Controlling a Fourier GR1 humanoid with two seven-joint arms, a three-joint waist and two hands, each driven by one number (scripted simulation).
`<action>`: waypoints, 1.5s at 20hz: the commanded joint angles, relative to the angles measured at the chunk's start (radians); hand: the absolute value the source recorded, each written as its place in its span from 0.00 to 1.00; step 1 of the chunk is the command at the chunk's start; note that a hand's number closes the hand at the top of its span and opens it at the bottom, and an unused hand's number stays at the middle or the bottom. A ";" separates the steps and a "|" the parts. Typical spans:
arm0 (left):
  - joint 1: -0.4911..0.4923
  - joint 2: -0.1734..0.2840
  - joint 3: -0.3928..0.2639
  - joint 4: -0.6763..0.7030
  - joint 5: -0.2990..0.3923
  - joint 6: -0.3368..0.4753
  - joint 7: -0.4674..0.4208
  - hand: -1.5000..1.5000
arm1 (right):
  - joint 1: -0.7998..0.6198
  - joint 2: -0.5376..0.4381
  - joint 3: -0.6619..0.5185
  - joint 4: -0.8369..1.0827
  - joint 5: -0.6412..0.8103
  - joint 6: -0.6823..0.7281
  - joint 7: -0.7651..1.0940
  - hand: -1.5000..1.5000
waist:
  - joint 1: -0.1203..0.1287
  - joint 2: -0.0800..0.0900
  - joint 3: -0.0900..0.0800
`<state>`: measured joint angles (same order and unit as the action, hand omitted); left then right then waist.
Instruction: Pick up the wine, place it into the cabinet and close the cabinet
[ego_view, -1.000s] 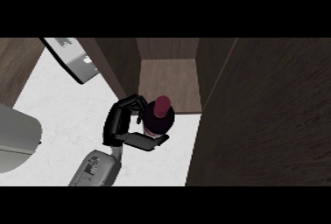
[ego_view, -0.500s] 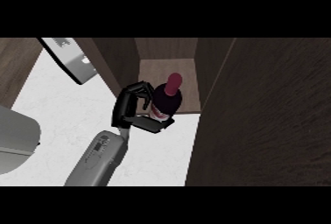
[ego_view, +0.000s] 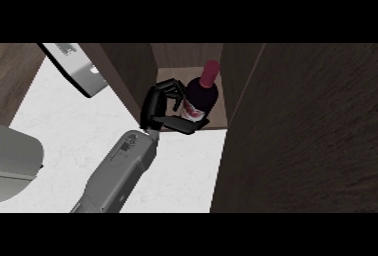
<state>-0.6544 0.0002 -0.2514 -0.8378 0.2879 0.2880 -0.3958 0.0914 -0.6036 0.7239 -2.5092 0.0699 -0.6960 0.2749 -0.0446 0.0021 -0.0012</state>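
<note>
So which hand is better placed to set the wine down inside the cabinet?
The left hand. Its fingers curl round the wine, which it holds at the open cabinet. The right hand does not show in the view.

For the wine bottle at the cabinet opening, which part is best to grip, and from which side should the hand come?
Grip the wide body of the wine bottle, near the label, not the thin neck. Come from its left side, because the cabinet wall stands close on its right. The hand already curls round the body there.

Single head view, steeply down onto counter (ego_view: 81, 135) (cabinet (ego_view: 295, 130) close, right)
</note>
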 joint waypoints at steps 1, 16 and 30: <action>-0.082 0.000 0.023 0.118 0.058 -0.002 -0.036 1.00 | 0.041 -0.004 0.015 -0.146 0.013 0.010 0.045 0.00 | 0.009 0.001 0.000; -0.356 0.000 0.055 0.504 0.123 0.061 -0.036 1.00 | 0.092 -0.019 0.006 -0.146 -0.068 0.050 -0.062 0.00 | -0.046 0.020 0.000; -0.435 0.007 0.124 0.664 0.147 0.127 -0.134 1.00 | 0.101 -0.036 -0.023 -0.131 -0.109 0.082 -0.116 0.00 | -0.060 0.032 0.000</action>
<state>-1.0632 0.0124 -0.1419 -0.2088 0.4394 0.3843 -0.4977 0.1696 -0.6120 0.7279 -2.4990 0.0243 -0.6308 0.1114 -0.1054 0.0287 -0.0015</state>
